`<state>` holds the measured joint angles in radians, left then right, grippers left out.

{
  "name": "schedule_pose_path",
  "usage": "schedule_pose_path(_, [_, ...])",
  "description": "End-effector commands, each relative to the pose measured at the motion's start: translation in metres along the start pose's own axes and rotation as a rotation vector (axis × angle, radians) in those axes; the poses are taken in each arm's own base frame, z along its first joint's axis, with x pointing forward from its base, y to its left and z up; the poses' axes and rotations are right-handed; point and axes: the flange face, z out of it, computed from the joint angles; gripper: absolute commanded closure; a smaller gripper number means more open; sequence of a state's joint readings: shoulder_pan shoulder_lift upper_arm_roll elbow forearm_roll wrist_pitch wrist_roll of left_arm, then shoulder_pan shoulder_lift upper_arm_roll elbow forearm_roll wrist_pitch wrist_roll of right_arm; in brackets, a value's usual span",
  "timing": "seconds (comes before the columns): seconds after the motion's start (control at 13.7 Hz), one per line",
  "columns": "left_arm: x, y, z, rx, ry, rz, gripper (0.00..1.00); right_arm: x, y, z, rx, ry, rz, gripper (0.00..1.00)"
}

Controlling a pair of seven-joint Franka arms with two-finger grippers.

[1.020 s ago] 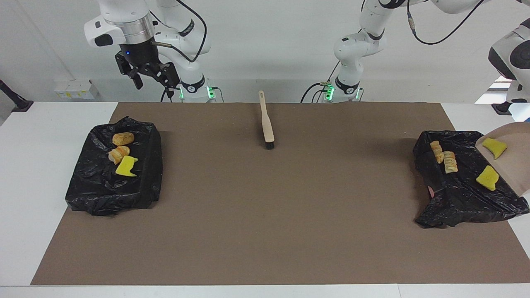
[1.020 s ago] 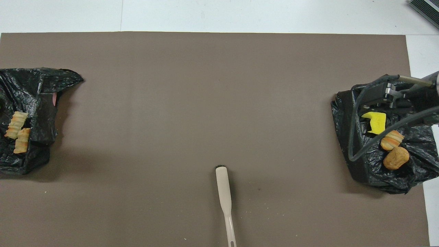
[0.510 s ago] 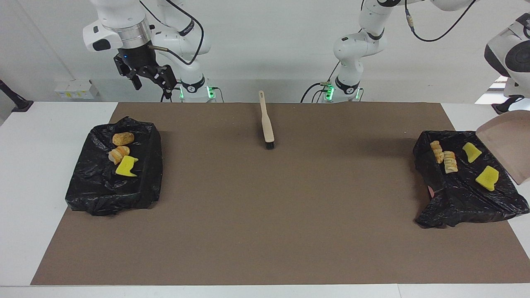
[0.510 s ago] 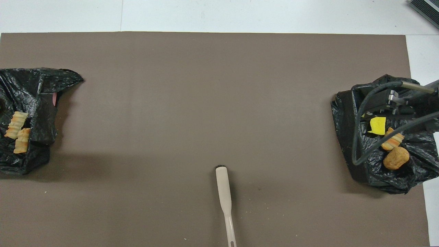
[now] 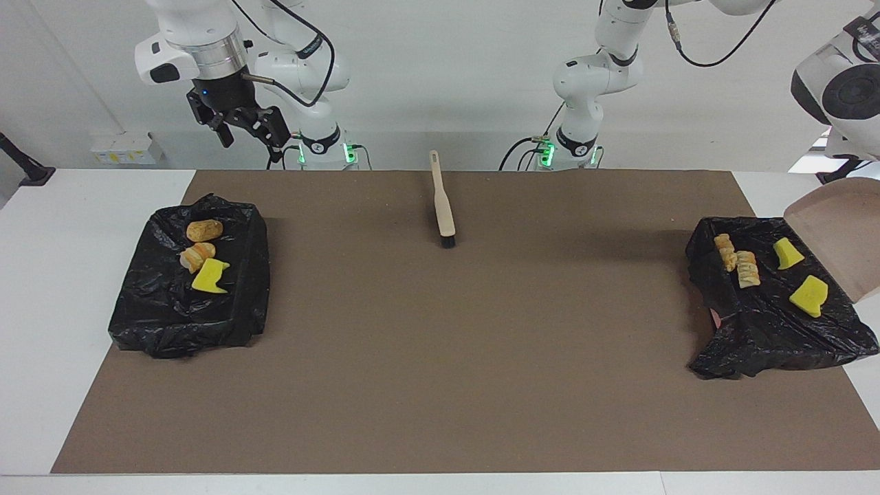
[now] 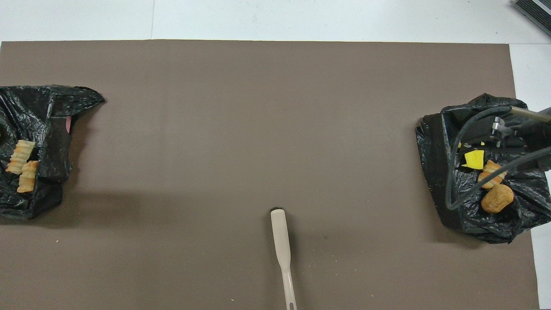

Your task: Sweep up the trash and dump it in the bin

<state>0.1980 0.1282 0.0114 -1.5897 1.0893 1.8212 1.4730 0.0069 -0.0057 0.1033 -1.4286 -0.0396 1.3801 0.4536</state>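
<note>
All seven trash scraps [image 5: 807, 295] are seen lying in the two black-lined bins [image 5: 165, 309], three at the right arm's end under the raised, open right gripper [image 5: 249, 134], four at the left arm's, where a tilted dustpan [image 5: 842, 234] is held up, the left gripper, closed, being out of view.

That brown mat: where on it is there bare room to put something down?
Most of the mat is bare: the whole stretch between the two bins, and everything farther from the robots than the bins. The crowded spots are the bins, with a few scraps in each.
</note>
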Motion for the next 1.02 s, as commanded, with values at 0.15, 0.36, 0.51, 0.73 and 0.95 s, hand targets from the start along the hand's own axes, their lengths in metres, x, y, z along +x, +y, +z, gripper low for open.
schedule_pose_path(0.15, [0.005, 0.017, 0.004, -0.085, 0.058, -0.022, 1.00, 0.002, 0.006, 0.002, 0.035, 0.023, -0.107, 0.00])
schedule_pose_path(0.36, [0.006, 0.029, 0.026, -0.139, 0.174, -0.065, 1.00, 0.002, 0.007, 0.003, 0.034, 0.022, -0.151, 0.00])
schedule_pose_path(0.51, [0.009, 0.032, 0.031, -0.186, 0.258, -0.095, 1.00, 0.002, 0.007, 0.003, 0.032, 0.023, -0.177, 0.00])
schedule_pose_path(0.73, [0.001, 0.047, 0.054, -0.251, 0.405, -0.176, 1.00, 0.002, 0.008, 0.003, 0.031, 0.020, -0.174, 0.00])
schedule_pose_path(0.95, [-0.002, 0.054, 0.066, -0.278, 0.476, -0.218, 1.00, 0.005, 0.016, 0.004, 0.029, 0.012, -0.161, 0.00])
